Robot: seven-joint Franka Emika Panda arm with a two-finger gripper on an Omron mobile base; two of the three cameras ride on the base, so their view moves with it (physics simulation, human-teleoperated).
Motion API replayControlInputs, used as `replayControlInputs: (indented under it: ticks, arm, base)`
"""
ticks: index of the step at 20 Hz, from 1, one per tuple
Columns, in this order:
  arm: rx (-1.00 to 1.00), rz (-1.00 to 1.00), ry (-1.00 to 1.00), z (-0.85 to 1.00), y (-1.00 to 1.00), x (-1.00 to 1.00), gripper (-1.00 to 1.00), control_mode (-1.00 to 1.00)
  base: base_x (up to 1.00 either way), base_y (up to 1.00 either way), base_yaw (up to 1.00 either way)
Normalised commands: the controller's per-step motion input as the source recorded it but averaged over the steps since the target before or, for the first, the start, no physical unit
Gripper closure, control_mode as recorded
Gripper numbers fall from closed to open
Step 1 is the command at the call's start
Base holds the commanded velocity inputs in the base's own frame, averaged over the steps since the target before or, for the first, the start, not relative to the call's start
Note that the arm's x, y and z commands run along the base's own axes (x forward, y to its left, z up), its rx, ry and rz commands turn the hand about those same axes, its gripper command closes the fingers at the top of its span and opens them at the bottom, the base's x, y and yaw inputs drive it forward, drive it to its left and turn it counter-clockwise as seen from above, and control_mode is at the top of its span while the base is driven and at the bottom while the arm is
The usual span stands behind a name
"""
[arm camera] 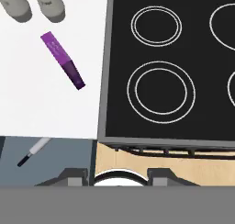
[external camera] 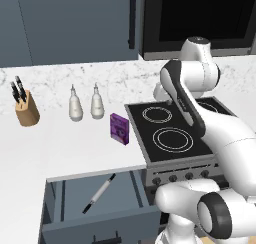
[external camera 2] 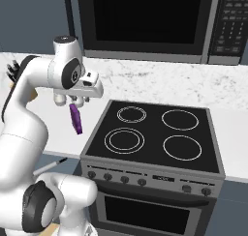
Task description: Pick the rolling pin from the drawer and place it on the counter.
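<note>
Two bottles (external camera: 85,104) are seen standing on the counter (external camera: 55,143) right of a knife block (external camera: 25,108), with a purple box (external camera: 119,128) set between them and the stovetop (external camera: 172,133). Below the counter edge the drawer (external camera: 95,223) is pulled open, and the rolling pin (external camera: 99,193) is found lying diagonally on its floor, one black handle toward the counter, the other toward the drawer front. In the hand view the pin's end (arm camera: 31,151) is glimpsed at lower left, so the hand is judged to be raised over the stove's near-left corner, well apart from the pin. The gripper (arm camera: 117,176) is seen with its fingertips spread and nothing between them. The pin is judged stiff, light and smooth, so it may roll or slip; it would best be taken across the white middle, with the jaws turned square to its length, not by the thin handles.
</note>
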Motion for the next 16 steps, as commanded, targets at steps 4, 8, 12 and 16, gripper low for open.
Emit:
replayControlInputs:
  ticks: [4, 8, 12, 16]
  arm:
    - [0.03, -0.01, -0.03, -0.02, 0.00, -0.15, -1.00, -1.00]
    - [0.06, -0.15, 0.00, -0.34, 0.19, -0.21, -1.00, -1.00]
    - [0.04, -0.03, 0.03, -0.61, 0.76, -0.46, -1.00, -1.00]
    - [0.00, 0.00, 0.00, -0.55, 1.00, -0.63, -1.00, -1.00]
  base:
    - [0.00, 0.00, 0.00]
    - [0.00, 0.00, 0.00]
    - [0.00, 0.00, 0.00]
    - [0.00, 0.00, 0.00]
